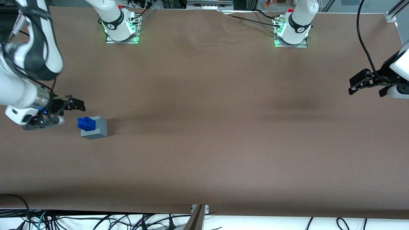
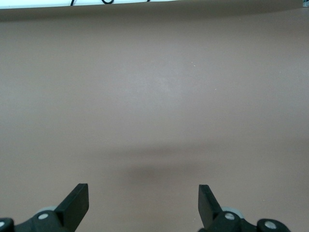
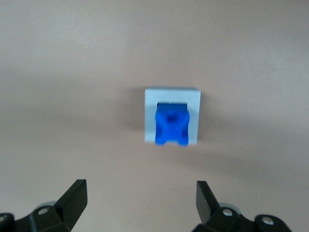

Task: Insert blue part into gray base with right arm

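Brown matte sheeting (image 1: 204, 127) is stretched over the whole table, and only a few things are set on it. Nearest to the front camera, along the table's edge, a tangle of black cables (image 1: 96, 220) is seen on a white floor strip. Farther in, toward the working arm's end of the table, a light-gray plastic cube with a square recess in its top, the gray base (image 1: 96, 129), is stood on the sheeting. A small bright-blue plastic block with a knobbly, lobed top, the blue part (image 1: 86, 123), is seated in that recess, its top raised above the cube's rim. In the right wrist view the blue part (image 3: 171, 124) is seen set inside the gray base (image 3: 172, 95), pushed toward one edge of the recess.

Just beside the base, apart from it and raised above the sheeting, the white jointed right arm (image 1: 22, 92) is held with its black two-finger gripper (image 1: 64, 111) pointed toward the cube. Its fingers (image 3: 72, 200) are spread wide, and nothing is gripped between them.

Farthest from the camera, two white arm pedestals lit green (image 1: 121, 28) are bolted down.
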{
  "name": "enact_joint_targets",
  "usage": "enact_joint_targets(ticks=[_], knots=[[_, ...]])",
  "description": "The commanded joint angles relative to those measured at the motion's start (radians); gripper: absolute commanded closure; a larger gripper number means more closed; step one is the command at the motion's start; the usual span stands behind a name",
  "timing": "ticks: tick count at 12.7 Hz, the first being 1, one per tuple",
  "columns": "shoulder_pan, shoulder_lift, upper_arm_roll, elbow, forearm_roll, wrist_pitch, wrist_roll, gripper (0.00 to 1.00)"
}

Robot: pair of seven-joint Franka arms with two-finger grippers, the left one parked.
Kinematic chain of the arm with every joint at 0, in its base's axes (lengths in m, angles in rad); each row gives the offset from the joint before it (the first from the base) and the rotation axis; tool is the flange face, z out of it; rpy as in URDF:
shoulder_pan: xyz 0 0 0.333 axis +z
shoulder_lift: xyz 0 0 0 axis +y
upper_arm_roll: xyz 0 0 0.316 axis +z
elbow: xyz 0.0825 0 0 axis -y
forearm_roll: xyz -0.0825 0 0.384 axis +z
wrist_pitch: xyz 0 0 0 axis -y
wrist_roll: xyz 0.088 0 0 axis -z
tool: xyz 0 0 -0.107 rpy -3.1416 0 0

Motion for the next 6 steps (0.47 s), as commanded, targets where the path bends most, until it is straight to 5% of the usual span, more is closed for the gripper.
enact_joint_targets(ticks=[1, 6], knots=[[-0.064, -0.155, 0.041, -0.016, -0.029, -0.109, 0.042, 0.00], [-0.049, -0.216, 0.065, -0.023, -0.035, -0.169, 0.152, 0.00]])
